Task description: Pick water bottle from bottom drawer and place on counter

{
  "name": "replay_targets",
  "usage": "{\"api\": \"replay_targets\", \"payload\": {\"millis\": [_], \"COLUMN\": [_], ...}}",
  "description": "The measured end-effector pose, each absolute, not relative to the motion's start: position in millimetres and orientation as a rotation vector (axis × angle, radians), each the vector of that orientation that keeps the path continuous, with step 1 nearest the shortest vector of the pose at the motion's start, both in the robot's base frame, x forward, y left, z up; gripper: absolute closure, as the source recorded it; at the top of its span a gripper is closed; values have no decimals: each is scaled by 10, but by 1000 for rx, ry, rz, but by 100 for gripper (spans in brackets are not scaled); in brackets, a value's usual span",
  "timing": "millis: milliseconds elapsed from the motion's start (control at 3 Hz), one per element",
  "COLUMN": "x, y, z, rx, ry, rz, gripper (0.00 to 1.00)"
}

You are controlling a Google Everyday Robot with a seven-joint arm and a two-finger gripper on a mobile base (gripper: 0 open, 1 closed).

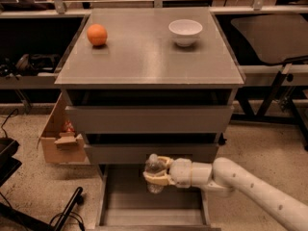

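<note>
The bottom drawer is pulled open below two upper grey drawers. My gripper reaches in from the right on a white arm and is shut on the water bottle, a small clear bottle held above the drawer's back part, just in front of the middle drawer's front. The counter is the grey top of the cabinet, well above the gripper.
An orange sits at the counter's back left and a white bowl at its back right. A cardboard box stands on the floor left of the cabinet. Dark chair legs are at bottom left.
</note>
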State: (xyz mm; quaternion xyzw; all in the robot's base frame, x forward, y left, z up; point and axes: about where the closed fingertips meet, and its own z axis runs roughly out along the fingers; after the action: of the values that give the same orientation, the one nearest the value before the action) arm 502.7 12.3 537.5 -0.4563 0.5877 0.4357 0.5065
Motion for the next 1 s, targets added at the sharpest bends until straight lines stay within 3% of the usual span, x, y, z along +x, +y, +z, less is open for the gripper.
{"api": "replay_targets", "payload": {"millis": [1000], "x": [5797], "y": [-634], "z": [8039], "rx": [-970], "ry": [1571], "rz": [801], "gripper": [100]}}
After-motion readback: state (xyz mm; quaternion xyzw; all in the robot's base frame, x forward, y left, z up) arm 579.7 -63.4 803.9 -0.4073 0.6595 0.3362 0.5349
